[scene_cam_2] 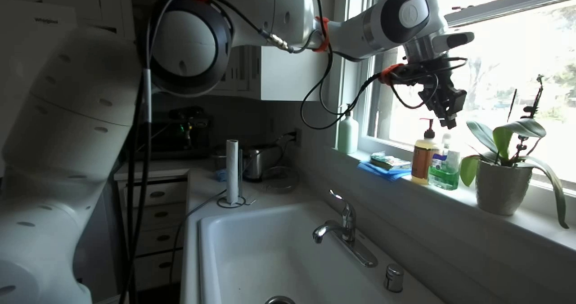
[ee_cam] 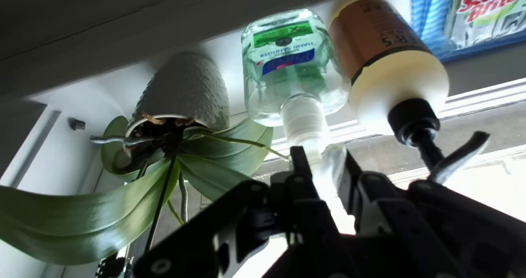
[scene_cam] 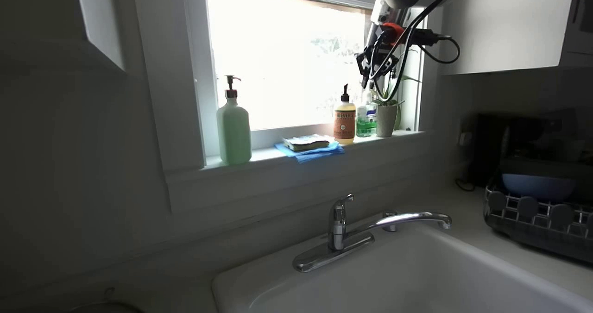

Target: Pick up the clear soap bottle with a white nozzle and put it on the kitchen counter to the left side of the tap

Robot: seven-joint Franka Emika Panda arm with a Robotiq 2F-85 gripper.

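Standing upright on the windowsill (scene_cam: 263,154), close to its front edge, is the clear soap bottle (scene_cam_2: 444,174), part-filled with green liquid, topped by a white nozzle (ee_cam: 306,126) and labelled hand sanitizer. Just beside it is an amber bottle (scene_cam_2: 424,160); on its opposite side, nearer the sill's end corner, is a potted plant (scene_cam_2: 503,189). Above, a white robot arm (scene_cam_2: 360,29) carries the black gripper (ee_cam: 324,158), angled downward at the bottle's top. In the wrist view its two fingers (ee_cam: 302,165) are part-way apart with the nozzle showing between them; whether they press on it cannot be told. Farther along the sill are a blue cloth (scene_cam: 317,154) with a Scotch-Brite packet (ee_cam: 489,19) on it and, towards the far end, a tall pale-green pump bottle (scene_cam: 235,134). Below the sill, the chrome tap (scene_cam: 339,225) is set along the back edge of the white sink (scene_cam_2: 252,241). The kitchen counter (scene_cam: 468,206) borders the sink's edge, with a dish rack (scene_cam: 533,234) on it.
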